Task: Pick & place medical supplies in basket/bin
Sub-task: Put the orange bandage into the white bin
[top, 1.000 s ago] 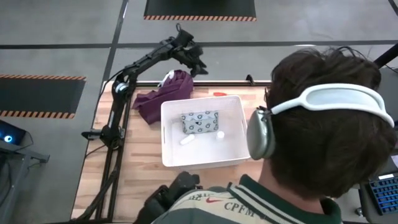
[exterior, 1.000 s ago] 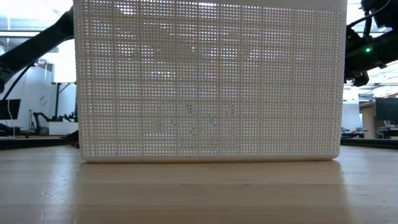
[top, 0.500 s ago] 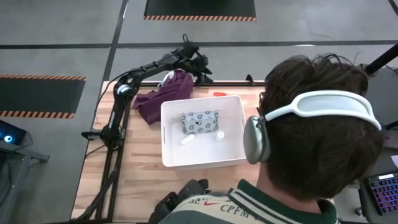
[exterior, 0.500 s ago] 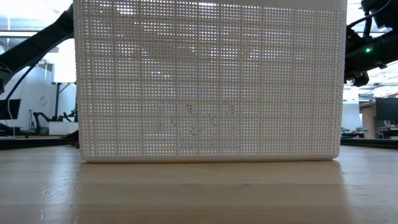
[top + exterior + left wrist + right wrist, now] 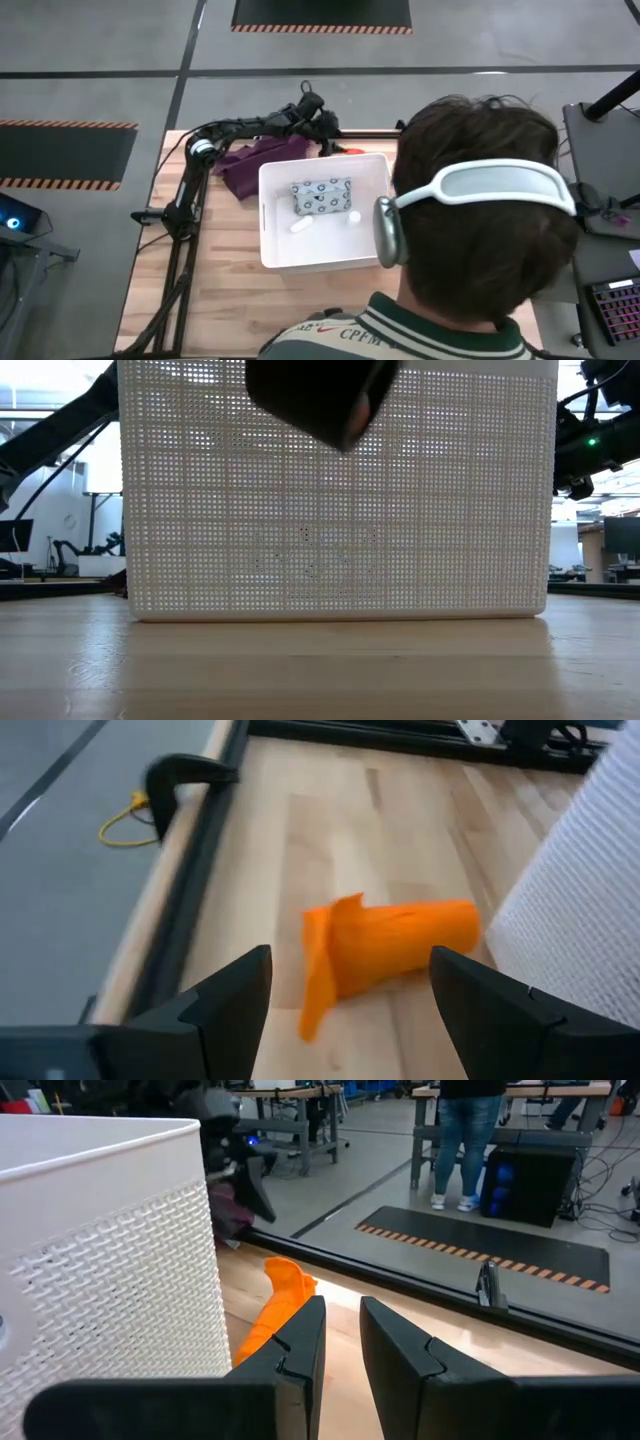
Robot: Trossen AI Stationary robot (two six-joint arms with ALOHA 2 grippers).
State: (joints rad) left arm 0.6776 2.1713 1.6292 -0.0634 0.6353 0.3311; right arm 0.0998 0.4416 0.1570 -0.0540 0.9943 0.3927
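Observation:
The orange tube (image 5: 385, 955) lies flat on the wood by the table's far edge, just outside the white basket's far wall (image 5: 590, 890); it also shows as the orange tube (image 5: 278, 1308) in the right wrist view. My left gripper (image 5: 350, 1005) is open, still well above the table and just left of the tube, with the tube ahead of its fingers and not touching it. In the basket (image 5: 272, 215) lie the grey-green packet (image 5: 322, 195), the white oblong piece (image 5: 300, 225) and the tiny white bottle (image 5: 353, 216). My right gripper (image 5: 343, 1342) is level beside the basket and open by a narrow gap.
A purple cloth (image 5: 245, 165) lies left of the basket under my left arm. A person's head with a white headset (image 5: 490, 200) hides the table's right half and my right arm. A dark blurred thing (image 5: 320, 395) hangs before the basket in the low view.
My left gripper has swung from above the floor beyond the table toward the near and right, and down toward the orange tube at the far edge. The person's head has shifted left. A dark blurred thing has come into the top of the low view.

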